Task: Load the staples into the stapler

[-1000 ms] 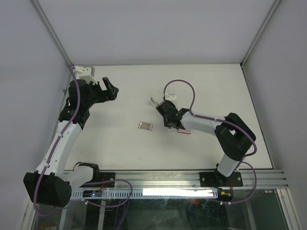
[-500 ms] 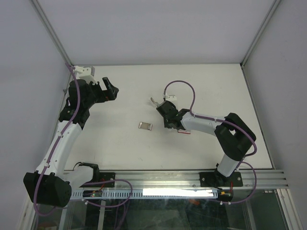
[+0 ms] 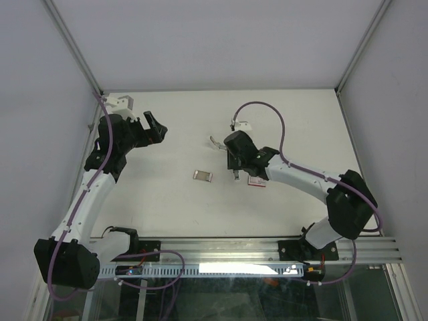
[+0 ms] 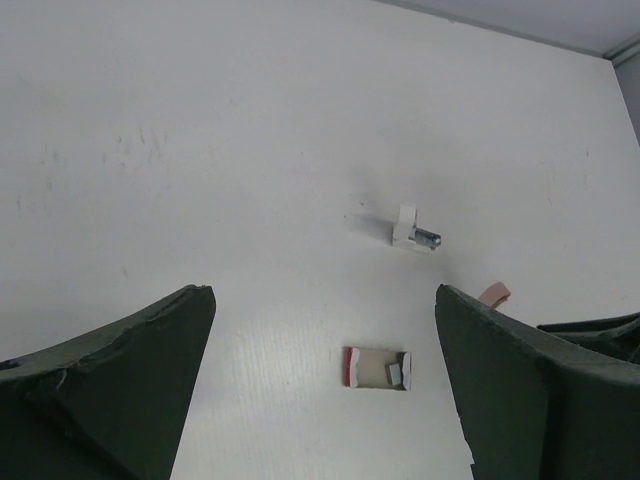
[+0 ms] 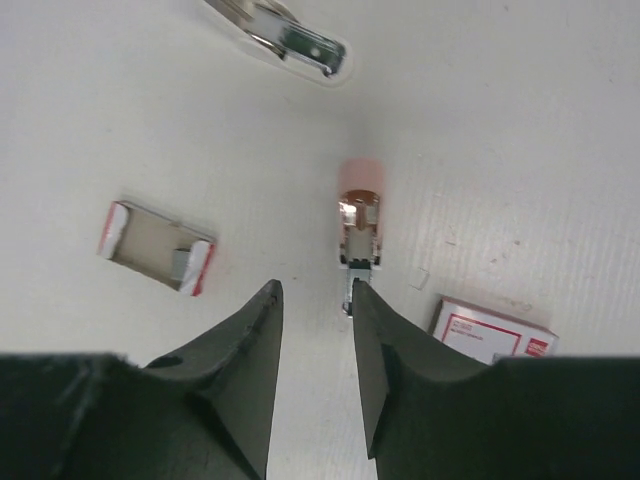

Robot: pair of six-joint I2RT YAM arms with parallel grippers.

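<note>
The pale pink-and-grey stapler [image 5: 358, 228] lies on the table just beyond my right gripper's right fingertip, apart from it. Its pink end also shows in the left wrist view [image 4: 495, 293]. My right gripper [image 5: 315, 295] is open with a narrow gap and holds nothing; in the top view it [image 3: 234, 166] hovers mid-table. An open staple tray [image 5: 157, 247] with a small grey staple block lies left of the stapler, also seen from above [image 3: 202, 176] and by the left wrist [image 4: 377, 368]. My left gripper [image 4: 320, 295] is wide open and empty, high at the far left [image 3: 155, 126].
A flat red-and-white box [image 5: 492, 335] lies right of my right gripper, by the arm in the top view [image 3: 257, 181]. A small white-and-metal part [image 5: 285, 38] lies farther back [image 3: 215, 142], also in the left wrist view [image 4: 413, 232]. Walls enclose the table.
The right arm has lifted and its elbow has swung out to the right, with the gripper staying over the same spot by the stapler. The left arm has barely moved.
</note>
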